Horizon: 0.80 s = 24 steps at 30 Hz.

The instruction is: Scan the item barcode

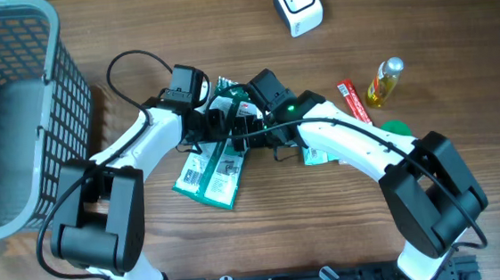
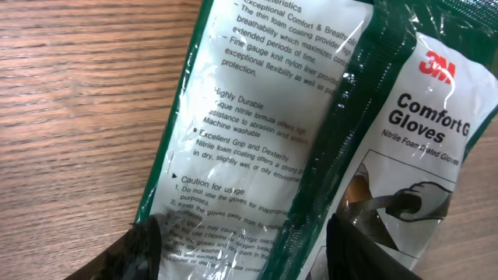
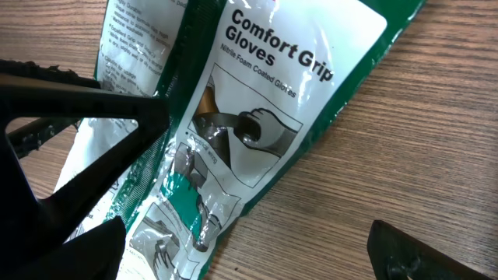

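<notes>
On the table [image 1: 329, 241], one green glove packet lies near the middle, with the left end effector [image 2: 249, 253] and right end effector [image 3: 245, 253] both spread over it, and the white scanner [image 1: 297, 4] well beyond.

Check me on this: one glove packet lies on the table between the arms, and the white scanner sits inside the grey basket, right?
Not quite: the white scanner isn't inside the grey basket. The overhead view shows it on the table, well to the basket's right. The one glove packet does lie on the table between the arms.
</notes>
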Each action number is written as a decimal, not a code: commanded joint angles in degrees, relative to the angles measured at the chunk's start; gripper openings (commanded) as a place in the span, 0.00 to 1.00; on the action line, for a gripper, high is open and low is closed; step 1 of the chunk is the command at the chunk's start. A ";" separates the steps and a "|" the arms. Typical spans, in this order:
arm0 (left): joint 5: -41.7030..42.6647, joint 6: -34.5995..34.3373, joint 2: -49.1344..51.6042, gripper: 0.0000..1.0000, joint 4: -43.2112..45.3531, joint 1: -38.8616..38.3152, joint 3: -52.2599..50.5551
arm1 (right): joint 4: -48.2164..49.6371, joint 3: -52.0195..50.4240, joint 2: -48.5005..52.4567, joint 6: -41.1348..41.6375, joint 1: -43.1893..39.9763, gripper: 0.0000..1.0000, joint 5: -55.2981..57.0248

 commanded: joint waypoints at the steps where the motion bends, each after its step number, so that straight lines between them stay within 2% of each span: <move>1: -2.43 -2.54 0.79 0.56 -0.28 0.07 -1.29 | 0.09 -0.24 0.42 0.20 0.11 1.00 0.63; 3: -2.45 -2.99 0.79 0.58 -0.66 0.07 -1.29 | 0.15 -0.24 0.76 0.20 0.11 1.00 0.63; 11: -2.45 -4.00 0.79 0.51 -1.14 0.07 -1.33 | 0.33 -0.24 2.10 0.22 0.11 0.97 0.61; 15: -2.45 -4.00 0.79 0.52 -1.14 0.07 -1.33 | 0.83 -0.24 3.48 0.22 0.11 0.81 1.11; 17: -2.45 -4.00 0.79 0.53 -1.18 0.07 -1.33 | 0.81 -0.24 3.56 0.22 0.11 0.78 2.86; 20: -2.43 -4.00 0.79 0.54 -1.18 0.07 -1.33 | 0.79 -0.24 3.56 0.24 0.11 0.63 3.63; 22: -2.43 -4.00 0.79 0.54 -1.20 0.07 -1.33 | 0.76 -0.24 3.56 0.22 0.11 0.49 3.63; 24: -2.40 -4.00 0.79 0.56 -1.20 0.07 -1.33 | 0.76 -0.24 3.58 0.24 0.11 0.43 3.63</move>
